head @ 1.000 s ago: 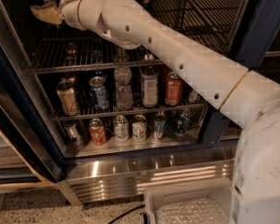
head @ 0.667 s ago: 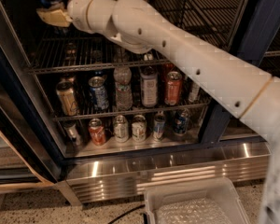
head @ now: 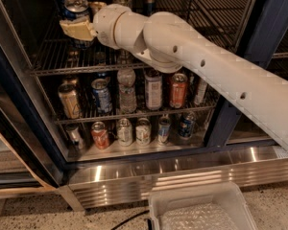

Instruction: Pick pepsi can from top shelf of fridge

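since a moment ago, the gripper (head: 84, 19) and the pepsi can (head: 77, 7) have shifted together rightward and slightly lower in the camera view, while the lower cans (head: 102, 96) hold their places. the jaws look clenched on the can, one tan pad (head: 73, 28) across its near flank, the other behind its right side. the can stands upright, long axis vertical, silver lid above the pads, over the left end of the top shelf (head: 53, 63) of the fridge (head: 182, 169); whether its base touches the rods i cannot tell. the coming move, i judge, is outward toward the camera, over the front rail (head: 110, 68), can kept upright.
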Controlling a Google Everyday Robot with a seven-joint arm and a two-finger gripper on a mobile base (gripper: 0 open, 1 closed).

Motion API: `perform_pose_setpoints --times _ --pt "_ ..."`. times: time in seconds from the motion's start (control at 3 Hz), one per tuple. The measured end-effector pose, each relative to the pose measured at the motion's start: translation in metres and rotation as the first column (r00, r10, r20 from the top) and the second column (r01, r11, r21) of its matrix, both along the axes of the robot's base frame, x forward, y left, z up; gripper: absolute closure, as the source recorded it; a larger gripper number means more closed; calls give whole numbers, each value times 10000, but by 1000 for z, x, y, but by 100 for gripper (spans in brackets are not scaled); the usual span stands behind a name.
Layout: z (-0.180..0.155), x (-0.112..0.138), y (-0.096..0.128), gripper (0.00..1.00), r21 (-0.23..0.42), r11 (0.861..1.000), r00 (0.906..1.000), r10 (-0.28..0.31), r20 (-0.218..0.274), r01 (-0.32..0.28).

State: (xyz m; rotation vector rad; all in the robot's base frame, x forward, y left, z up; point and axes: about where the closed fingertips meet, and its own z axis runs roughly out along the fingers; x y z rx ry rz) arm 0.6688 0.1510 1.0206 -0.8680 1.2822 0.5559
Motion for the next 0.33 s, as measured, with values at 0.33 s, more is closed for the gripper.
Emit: perform_pose_setpoints --times 0.33 --pt "0 0 0 100 0 10000 10000 0 0 0"
